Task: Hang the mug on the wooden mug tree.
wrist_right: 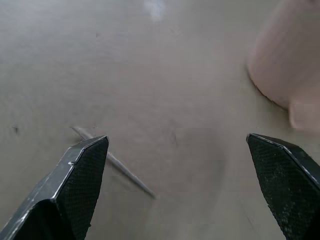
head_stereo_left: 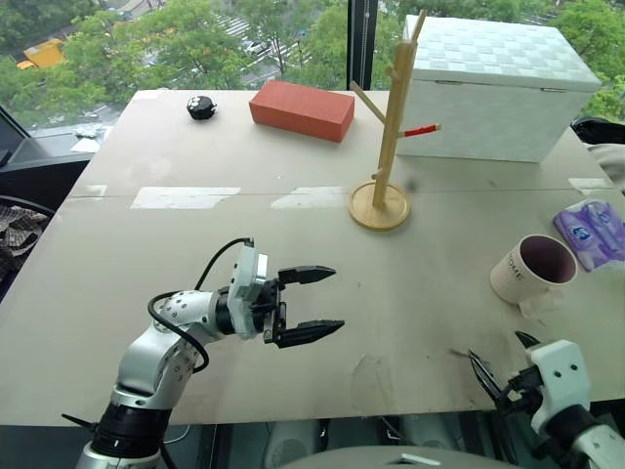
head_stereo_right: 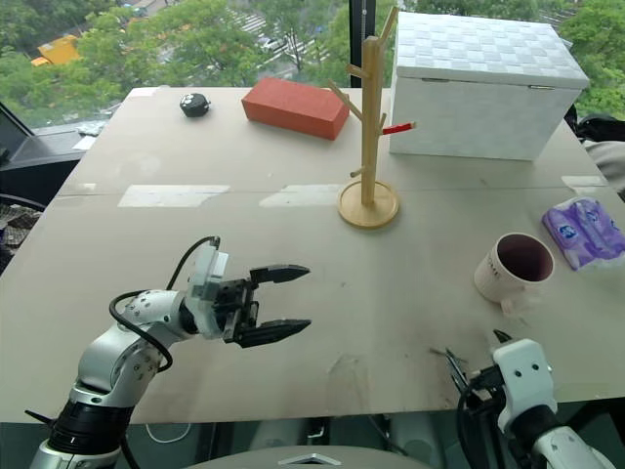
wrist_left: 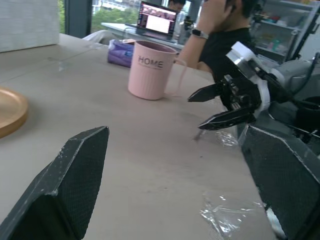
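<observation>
glazed round mug [head_stereo_left: 535,271], wooden mug tree [head_stereo_left: 385,147]

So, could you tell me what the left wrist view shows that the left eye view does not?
The left wrist view has a person and a laptop behind the mug. The left eye view has the wooden mug tree's pole, a red brick and the open left hand. Both show the mug standing upright on the table, the purple packet and the open right hand.

Mug [head_stereo_left: 534,269] on table [head_stereo_left: 146,254] right side; mug tree [head_stereo_left: 385,147] centre-back, box [head_stereo_left: 493,88] just behind it.
</observation>
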`<state>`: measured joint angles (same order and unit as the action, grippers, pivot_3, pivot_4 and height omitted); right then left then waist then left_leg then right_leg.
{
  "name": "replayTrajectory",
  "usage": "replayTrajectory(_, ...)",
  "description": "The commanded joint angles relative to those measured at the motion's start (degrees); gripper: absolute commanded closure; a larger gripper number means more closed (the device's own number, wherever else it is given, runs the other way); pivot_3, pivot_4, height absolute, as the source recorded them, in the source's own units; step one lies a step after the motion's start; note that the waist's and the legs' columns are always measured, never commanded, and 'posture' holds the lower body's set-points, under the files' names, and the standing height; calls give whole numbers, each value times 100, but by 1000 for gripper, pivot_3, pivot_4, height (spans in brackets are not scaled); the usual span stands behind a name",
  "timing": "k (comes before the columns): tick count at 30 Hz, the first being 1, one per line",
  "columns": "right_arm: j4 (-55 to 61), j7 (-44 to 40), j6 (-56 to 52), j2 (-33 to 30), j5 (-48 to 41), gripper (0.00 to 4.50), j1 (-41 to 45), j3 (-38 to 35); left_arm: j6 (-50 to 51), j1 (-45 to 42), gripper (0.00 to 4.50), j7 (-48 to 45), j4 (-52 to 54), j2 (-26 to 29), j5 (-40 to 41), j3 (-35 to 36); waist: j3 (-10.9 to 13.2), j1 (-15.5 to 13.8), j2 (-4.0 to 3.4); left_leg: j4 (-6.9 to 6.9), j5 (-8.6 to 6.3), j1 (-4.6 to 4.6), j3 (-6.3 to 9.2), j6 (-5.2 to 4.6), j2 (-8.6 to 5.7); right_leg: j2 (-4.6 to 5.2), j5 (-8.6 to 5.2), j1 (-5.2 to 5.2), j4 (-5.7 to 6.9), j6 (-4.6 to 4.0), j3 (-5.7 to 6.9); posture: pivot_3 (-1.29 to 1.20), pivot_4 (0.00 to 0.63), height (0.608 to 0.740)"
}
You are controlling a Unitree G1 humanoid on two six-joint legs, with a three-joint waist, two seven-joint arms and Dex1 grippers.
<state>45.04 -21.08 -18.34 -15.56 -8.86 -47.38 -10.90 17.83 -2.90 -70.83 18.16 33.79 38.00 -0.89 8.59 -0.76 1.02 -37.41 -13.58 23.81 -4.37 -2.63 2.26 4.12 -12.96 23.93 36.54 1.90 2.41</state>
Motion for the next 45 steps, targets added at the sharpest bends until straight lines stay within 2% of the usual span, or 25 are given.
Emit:
replayTrajectory(1, 184, 438, 64, 323, 1, 30, -63, -297, -190, -145, 0, -316, -43, 43, 3, -75, 0, 1, -2, -1, -1, -1, 2, 2, 0, 2, 0, -1, 0, 0, 1, 0, 150, 740)
replayTrajectory(6, 114, 897, -21, 674, 80, 30, 257, -524, -278, -264, 0, -438, -141, 34, -78, -117, 1, 14, -6, 0, -2, -1, 8, 4, 0, 11, 1, -1, 0, 0, 4, 0, 150, 740)
replayTrajectory(10, -7, 1327, -180, 838, 186, 30, 847, -604, -294, -197, 0, -413, -77, 29, -82, -122, 3, 11, -8, 5, -1, 3, 6, 3, 0, 6, 1, 3, -4, -1, 4, 0, 150, 740)
replayTrajectory(16, -283, 1943, -656, 972, 553, 30, 1791, -524, -324, -119, 0, -244, 1, -4, -109, -77, 3, 0, -8, 4, 13, 3, 4, -21, -2, 2, 1, 2, -5, -2, 4, 0, 150, 740)
replayTrajectory(23, -511, 2447, -1160, 1017, 970, 30, 2261, -681, -375, 91, 0, -84, 148, 11, -107, -16, 4, 6, -11, 4, 13, 4, 0, -22, -3, -1, 1, -2, -4, -2, 0, 0, 150, 740)
replayTrajectory(27, -749, 2504, -1169, 930, 1010, 1186, 2630, -798, -394, 123, 0, -17, 160, -5, -109, -11, 4, 8, -10, 3, 14, 3, -3, -23, -3, -6, 1, -2, -3, -1, -1, 0, 150, 740)
replayTrajectory(31, -905, 2468, -1140, 897, 1011, 3245, 2887, -806, -409, 104, 0, 13, 159, 10, -112, -28, 4, 10, -11, 2, 14, 1, -5, -23, -3, -12, 1, -3, 0, -1, -2, 0, 150, 740)
replayTrajectory(32, -957, 2448, -1105, 878, 1014, 3456, 2934, -800, -390, 84, 0, 48, 181, 1, -107, -35, 4, 8, -11, 2, 14, 1, -5, -23, -4, -13, 1, -2, 0, -1, -2, 0, 150, 740)
replayTrajectory(34, -1046, 2382, -1025, 823, 1004, 4314, 3005, -800, -351, 41, 0, 110, 215, -17, -99, -53, 4, 9, -11, 3, 14, 1, -5, -24, -4, -25, 2, -3, 1, -1, -2, 0, 150, 740)
replayTrajectory(35, -1088, 2328, -949, 790, 988, 4453, 3024, -801, -342, 32, 0, 132, 226, -18, -94, -59, 2, 10, -9, 3, 14, 1, -8, -24, -4, -30, 2, -3, 1, -1, -5, 0, 150, 740)
replayTrajectory(39, -1209, 1852, -636, 510, 727, 4453, 3137, -831, -300, 76, 0, 267, 308, -46, -61, -49, 0, 7, -5, 3, 14, 1, -6, -24, -5, -33, 1, -6, 0, -1, -4, 0, 150, 740)
replayTrajectory(45, -1502, 282, -357, -539, -230, 4453, 3875, -827, -146, 403, 0, 743, 658, -206, 193, 122, 2, 148, -8, 0, 15, -9, -25, -26, -4, -37, 3, -5, 6, 2, -13, 0, 150, 740)
